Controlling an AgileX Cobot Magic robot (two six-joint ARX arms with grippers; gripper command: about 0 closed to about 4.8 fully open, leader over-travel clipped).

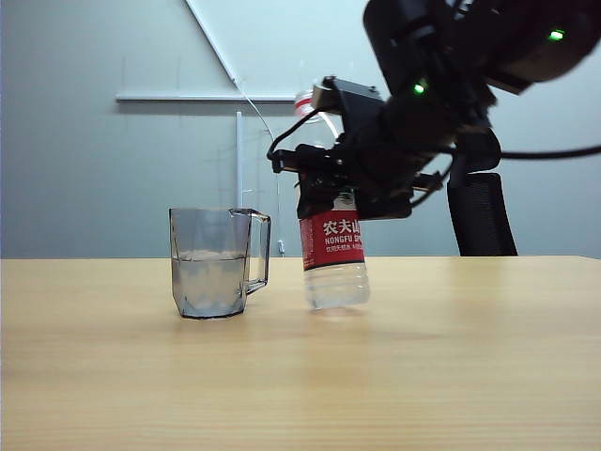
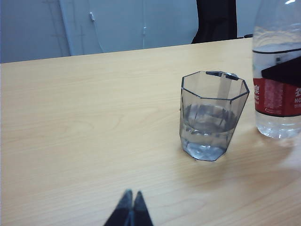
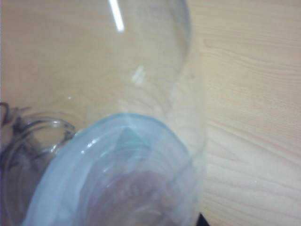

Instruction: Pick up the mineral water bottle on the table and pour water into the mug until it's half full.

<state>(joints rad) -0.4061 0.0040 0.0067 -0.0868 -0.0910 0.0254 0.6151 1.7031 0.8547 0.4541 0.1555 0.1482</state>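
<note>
A: Exterior view. Right gripper (image 1: 362, 178) is clamped on the bottle (image 1: 333, 254) around its upper body, above the red label. Bottle is near upright with a slight tilt, its base just above or barely at the table (image 1: 300, 376); cannot tell if it touches.

B: Mug?

A: Mug (image 1: 214, 263) stands on the table just left of the bottle, apart from it, handle facing the bottle. Water (image 1: 211, 282) fills it to about half.

B: Left wrist view?

A: Left gripper (image 2: 132, 209) sits low over bare table, fingertips pressed together, holding nothing, well apart from the mug (image 2: 212, 115). Mug is upright, water (image 2: 207, 127) in the lower half. Bottle (image 2: 278, 94) is just beyond the mug at the frame edge, red label visible, with a dark finger of the right gripper across it above the label.

B: Right wrist view?

A: Mostly clear bottle (image 3: 141, 155) wall, very close and blurred, filling most of the frame. Table (image 3: 254, 94) grain shows beside it. Mug (image 3: 33, 141) rim and handle appear through the plastic, distorted. Of the gripper fingers only a dark tip is seen here, at the bottom edge; the grip reads only from the other two views.
</note>
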